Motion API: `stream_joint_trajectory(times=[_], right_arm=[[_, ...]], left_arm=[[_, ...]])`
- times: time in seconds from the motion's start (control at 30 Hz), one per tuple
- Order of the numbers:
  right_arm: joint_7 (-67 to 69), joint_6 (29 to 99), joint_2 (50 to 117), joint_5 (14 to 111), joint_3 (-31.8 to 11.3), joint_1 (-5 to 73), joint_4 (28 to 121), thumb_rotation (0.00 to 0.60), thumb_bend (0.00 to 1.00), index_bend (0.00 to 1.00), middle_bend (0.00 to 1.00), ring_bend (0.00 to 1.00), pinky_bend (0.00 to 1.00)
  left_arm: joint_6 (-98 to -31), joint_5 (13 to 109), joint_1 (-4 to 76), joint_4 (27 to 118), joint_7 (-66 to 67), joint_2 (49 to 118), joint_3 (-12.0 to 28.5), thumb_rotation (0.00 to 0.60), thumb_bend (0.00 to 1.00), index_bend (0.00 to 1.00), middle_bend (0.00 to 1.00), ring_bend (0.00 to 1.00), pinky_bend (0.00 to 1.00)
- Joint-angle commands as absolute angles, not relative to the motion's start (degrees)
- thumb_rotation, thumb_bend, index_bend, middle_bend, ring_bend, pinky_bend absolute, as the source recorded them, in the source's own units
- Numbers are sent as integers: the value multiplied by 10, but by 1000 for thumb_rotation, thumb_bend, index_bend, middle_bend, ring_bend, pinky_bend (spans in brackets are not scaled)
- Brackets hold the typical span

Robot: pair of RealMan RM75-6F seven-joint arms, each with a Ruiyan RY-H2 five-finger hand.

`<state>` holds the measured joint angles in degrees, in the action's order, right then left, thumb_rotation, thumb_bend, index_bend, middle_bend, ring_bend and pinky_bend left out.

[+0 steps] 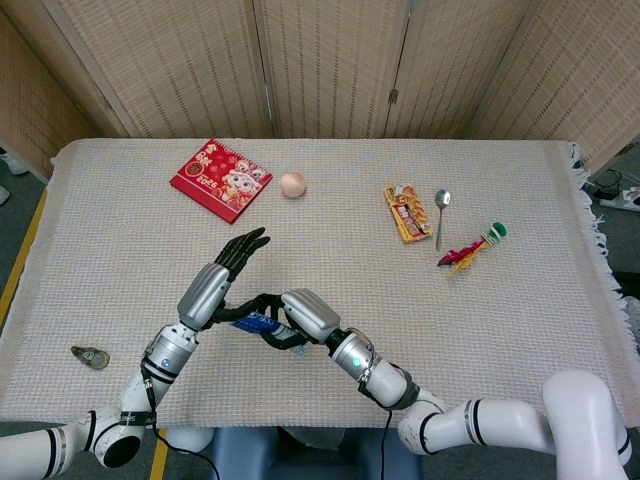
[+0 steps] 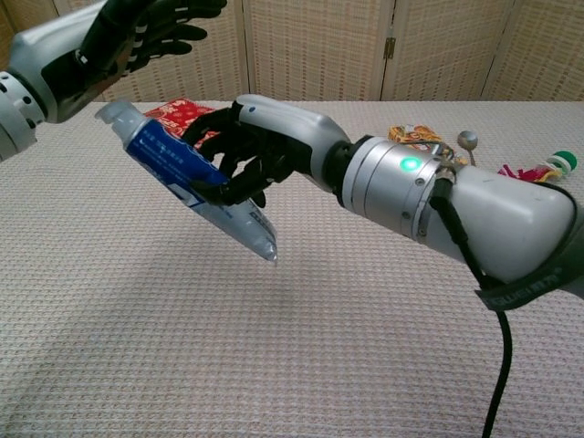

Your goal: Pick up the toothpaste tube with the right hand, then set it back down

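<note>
Our right hand (image 2: 242,151) grips the toothpaste tube (image 2: 187,178) in the upper left of the chest view, lifted above the table (image 2: 137,319). Our left hand (image 2: 137,32) is open above. We should lower the tube slowly and level it before releasing.

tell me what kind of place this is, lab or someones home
Probably a lab or test setup rather than a lived-in home: a cloth-covered table ringed by woven folding screens, strewn with unrelated props such as an egg, a spoon and a red packet.
</note>
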<state>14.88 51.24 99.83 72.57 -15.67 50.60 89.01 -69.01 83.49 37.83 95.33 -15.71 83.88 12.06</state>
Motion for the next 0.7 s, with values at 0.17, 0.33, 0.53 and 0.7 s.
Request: stream_joint_trajectory(times=[0.17, 0.33, 0.53, 0.7], right_arm=[[156, 506, 1003, 713, -169, 509, 896, 600, 898, 789, 667, 778, 695], [165, 498, 1008, 690, -182, 511, 907, 600, 903, 795, 671, 782, 695], [181, 501, 1015, 690, -189, 509, 909, 600, 918, 807, 680, 785, 702], [168, 495, 1004, 695, -181, 509, 907, 600, 920, 808, 680, 791, 702]], left_arm=[[-695, 844, 382, 943, -137, 857, 116, 0, 128, 14, 11, 0, 0], [-698, 848, 385, 939, -123, 868, 117, 0, 128, 8, 12, 0, 0], [-700, 847, 387, 934, -119, 880, 118, 0, 128, 0, 11, 0, 0], [-698, 844, 386, 933, -119, 875, 118, 0, 129, 0, 11, 0, 0]])
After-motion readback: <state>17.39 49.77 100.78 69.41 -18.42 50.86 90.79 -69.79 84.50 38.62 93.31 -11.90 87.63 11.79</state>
